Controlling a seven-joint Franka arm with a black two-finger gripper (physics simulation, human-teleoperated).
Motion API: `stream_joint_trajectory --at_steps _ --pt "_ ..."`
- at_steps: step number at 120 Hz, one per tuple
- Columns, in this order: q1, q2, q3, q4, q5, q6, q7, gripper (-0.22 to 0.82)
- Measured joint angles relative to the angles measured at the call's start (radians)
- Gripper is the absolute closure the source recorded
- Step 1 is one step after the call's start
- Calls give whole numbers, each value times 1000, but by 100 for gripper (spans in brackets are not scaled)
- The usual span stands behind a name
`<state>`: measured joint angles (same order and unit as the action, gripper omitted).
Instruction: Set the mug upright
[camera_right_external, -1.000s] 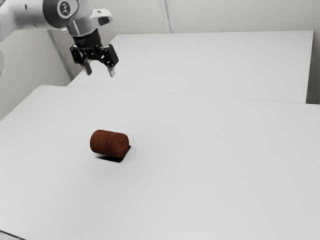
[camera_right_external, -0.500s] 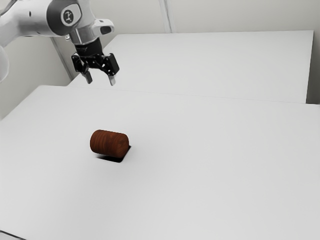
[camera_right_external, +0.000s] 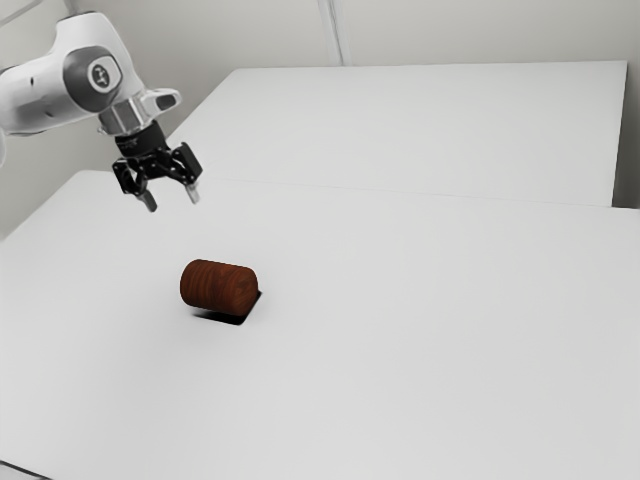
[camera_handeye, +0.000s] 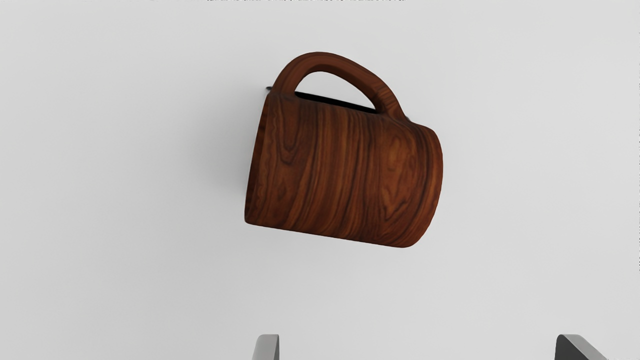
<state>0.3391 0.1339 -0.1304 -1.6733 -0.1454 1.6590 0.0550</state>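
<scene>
1 wooden mug (camera_handeye: 345, 170) lies on its side on the bench (camera_right_external: 420, 330), lower than and apart from the 2 open fingers (camera_handeye: 268, 347), and being round, it could roll if they came down off-centre and nudged it.

Counted one reddish-brown, cylindrical, wood-grained mug (camera_right_external: 218, 287); it had one curved handle (camera_handeye: 345, 67); there was one white-and-grey jointed robot arm (camera_right_external: 45, 98); it bore one black gripper (camera_right_external: 172, 199) with two fingers (camera_handeye: 268, 347); flat white surfaces numbered two, a nearer tabletop (camera_right_external: 420, 340) and a farther panel (camera_right_external: 420, 130).
</scene>
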Motion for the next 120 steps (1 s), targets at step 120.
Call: stream_joint_trajectory --at_steps 120 --pt "251 321 7 -16 -446 46 861 0"
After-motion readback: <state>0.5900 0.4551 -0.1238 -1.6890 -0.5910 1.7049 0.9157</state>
